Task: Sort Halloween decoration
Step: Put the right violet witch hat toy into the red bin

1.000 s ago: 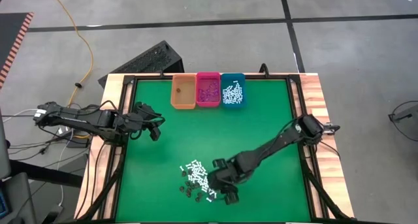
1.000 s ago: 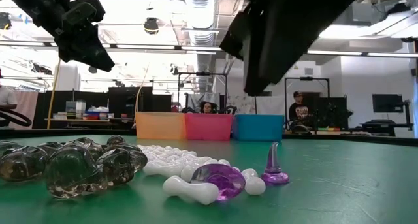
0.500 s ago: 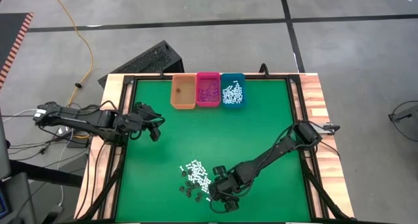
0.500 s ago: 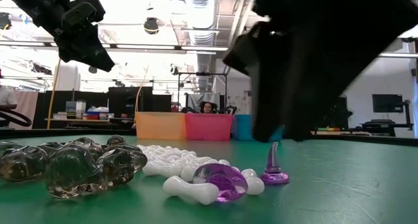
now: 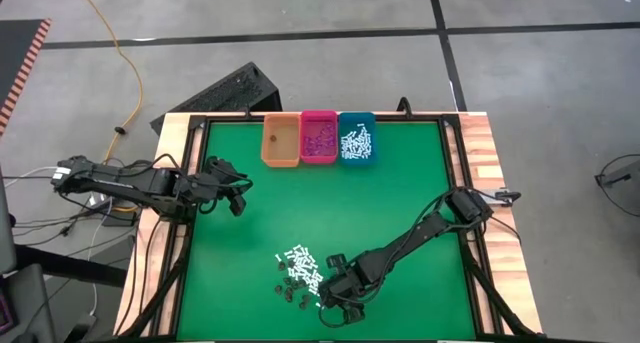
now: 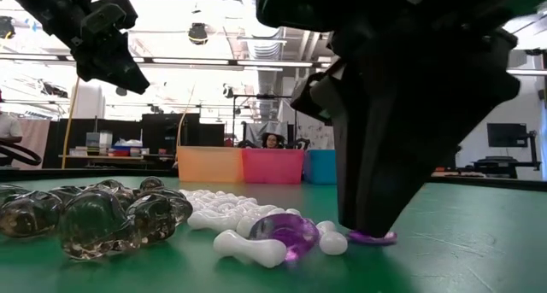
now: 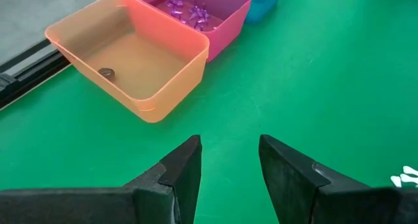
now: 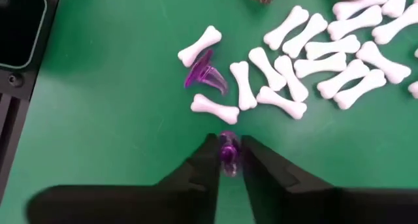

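The right hand (image 8: 228, 160) presses down at the near edge of the green tabletop (image 5: 400, 193), its fingers narrowed around a small purple piece (image 8: 228, 154) that rests on the cloth. Just beside it lies the unsorted pile: white bones (image 8: 313, 61), another purple piece (image 8: 204, 74) and dark pieces (image 6: 102, 214). At the far edge stand the orange bin (image 5: 281, 141), pink bin (image 5: 319, 135) and teal bin (image 5: 356, 136). The left hand (image 7: 228, 162) hovers at the left side, fingers parted and empty.

grey floor (image 5: 330, 63), perhaps concrete, ceiling lights (image 6: 201, 32)
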`<state>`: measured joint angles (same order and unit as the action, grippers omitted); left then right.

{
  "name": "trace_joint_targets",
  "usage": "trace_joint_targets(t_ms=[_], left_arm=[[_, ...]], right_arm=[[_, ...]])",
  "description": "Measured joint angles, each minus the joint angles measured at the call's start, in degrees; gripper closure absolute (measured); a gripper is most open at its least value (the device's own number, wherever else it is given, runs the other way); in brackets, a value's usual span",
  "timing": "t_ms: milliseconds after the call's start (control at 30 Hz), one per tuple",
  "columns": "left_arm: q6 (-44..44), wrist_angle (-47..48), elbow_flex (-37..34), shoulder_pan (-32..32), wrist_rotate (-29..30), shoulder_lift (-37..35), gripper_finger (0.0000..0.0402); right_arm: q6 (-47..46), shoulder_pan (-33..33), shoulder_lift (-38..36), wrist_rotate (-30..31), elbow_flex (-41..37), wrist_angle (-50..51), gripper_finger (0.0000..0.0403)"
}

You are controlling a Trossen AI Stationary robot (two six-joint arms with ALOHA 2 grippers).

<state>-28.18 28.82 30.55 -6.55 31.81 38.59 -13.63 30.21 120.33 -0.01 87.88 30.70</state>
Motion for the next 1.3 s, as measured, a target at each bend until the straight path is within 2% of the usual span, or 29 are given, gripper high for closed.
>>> trace_joint_targets(t_ms=[167, 533, 700, 1000, 1300], left_arm=[[0.0, -0.02, 0.0, 0.0, 0.04, 0.0, 0.0258], [-0.02, 0.02, 0.0, 0.0, 0.06, 0.0, 0.0258], [0.02, 0.01, 0.0, 0.0, 0.06, -0.01, 0.0258], [0.87, 0.02, 0.0, -0.01, 0.13, 0.0, 0.0258], [0.98, 0.04, 0.0, -0.01, 0.13, 0.0, 0.0258]], right_arm=[[-0.22, -0.49, -0.07, -0.07, 0.02, -0.03, 0.0377], [-1.08, -3.68, -1.3, -0.04, 0.02, 5.33, 0.0379], [3.79, -7.11, -5.02, 0.93, -0.03, 10.54, 0.0379], [17.11, -19.75, -10.23, 7.54, 0.0, 13.09, 0.0379], [27.21, -36.38, -10.47, 9.31, 0.0, 3.82, 0.038]])
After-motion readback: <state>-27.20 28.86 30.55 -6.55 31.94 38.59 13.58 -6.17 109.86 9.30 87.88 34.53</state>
